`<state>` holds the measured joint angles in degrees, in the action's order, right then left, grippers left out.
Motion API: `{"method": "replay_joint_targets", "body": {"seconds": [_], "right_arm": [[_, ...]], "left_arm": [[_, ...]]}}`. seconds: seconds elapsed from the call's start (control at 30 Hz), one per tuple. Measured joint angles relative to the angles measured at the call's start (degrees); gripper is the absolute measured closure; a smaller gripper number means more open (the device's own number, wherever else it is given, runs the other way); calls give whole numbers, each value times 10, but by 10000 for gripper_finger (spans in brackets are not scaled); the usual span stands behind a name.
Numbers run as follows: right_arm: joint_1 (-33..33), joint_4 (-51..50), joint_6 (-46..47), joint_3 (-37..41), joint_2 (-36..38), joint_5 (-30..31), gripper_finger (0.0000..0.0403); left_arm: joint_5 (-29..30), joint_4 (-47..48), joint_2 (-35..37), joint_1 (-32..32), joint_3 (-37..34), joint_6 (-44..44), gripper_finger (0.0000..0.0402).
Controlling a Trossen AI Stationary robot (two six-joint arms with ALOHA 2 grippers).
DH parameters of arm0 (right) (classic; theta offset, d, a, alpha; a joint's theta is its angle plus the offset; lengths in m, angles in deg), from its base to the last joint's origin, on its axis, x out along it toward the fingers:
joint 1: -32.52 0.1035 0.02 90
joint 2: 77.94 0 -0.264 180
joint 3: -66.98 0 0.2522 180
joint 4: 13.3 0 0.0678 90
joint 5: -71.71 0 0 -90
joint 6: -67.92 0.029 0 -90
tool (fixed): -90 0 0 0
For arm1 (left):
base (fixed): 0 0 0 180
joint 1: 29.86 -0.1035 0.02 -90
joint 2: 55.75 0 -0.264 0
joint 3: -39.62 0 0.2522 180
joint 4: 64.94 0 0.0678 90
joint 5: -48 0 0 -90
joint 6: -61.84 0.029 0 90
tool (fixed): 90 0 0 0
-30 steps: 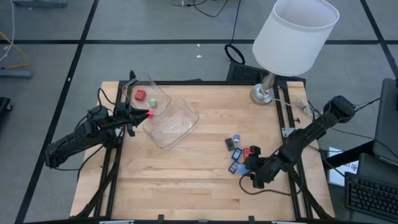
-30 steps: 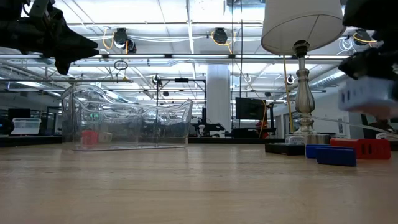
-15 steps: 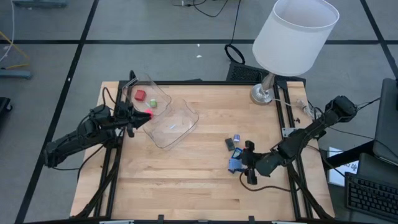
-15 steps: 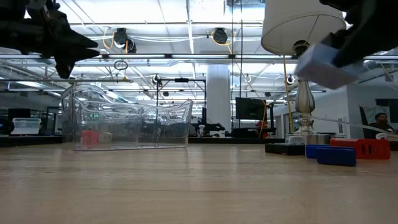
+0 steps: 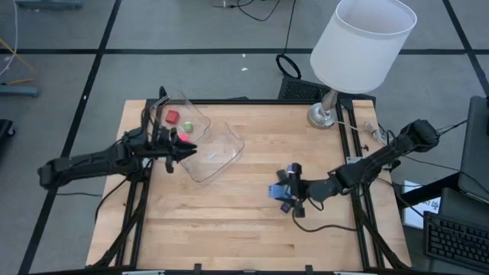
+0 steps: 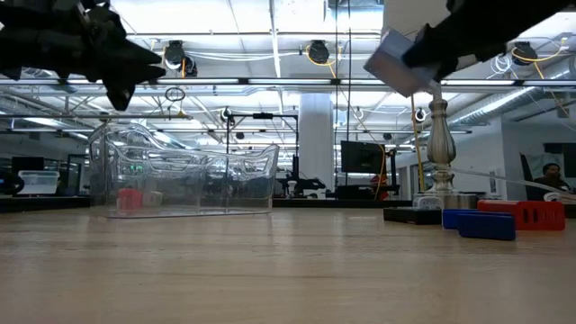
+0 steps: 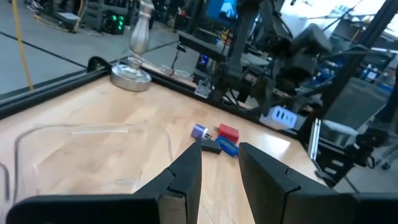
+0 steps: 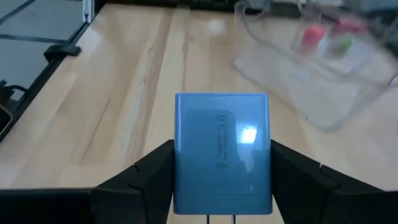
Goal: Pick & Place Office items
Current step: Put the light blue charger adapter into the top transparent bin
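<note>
**Blue block carried above the worktop**

The right end effector [image 8: 222, 171] is clamped on a flat blue block [image 8: 222, 152], held in the air right of centre in the high view. More office items [image 5: 289, 173] lie just beside it on the worktop [image 5: 229, 221]; the low view shows a red piece [image 6: 526, 214] and a blue piece [image 6: 486, 225] at far right. The left end effector [image 7: 219, 163], fingers slightly apart and holding nothing, hovers at the clear container [image 5: 200, 143] in the left half of the high view. A red cube [image 5: 173, 117] and green bit [image 5: 188, 126] lie inside it.
</note>
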<state>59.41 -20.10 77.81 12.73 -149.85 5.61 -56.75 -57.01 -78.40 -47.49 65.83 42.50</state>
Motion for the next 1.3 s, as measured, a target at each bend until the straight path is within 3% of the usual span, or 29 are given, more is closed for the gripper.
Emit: {"method": "replay_joint_targets", "body": {"seconds": [0.6, 1.07, 1.3], "right_arm": [[-73, 79, -129, 0, -41, -1, 190], [-141, 98, -207, 0, -41, -1, 190], [-165, 118, -336, 0, -41, 28, 190]], "left_arm": [[18, -124, -143, 13, 0, 1, 295], [88, -155, -165, 13, 0, -5, 295], [108, -155, -165, 13, 0, 6, 295]]}}
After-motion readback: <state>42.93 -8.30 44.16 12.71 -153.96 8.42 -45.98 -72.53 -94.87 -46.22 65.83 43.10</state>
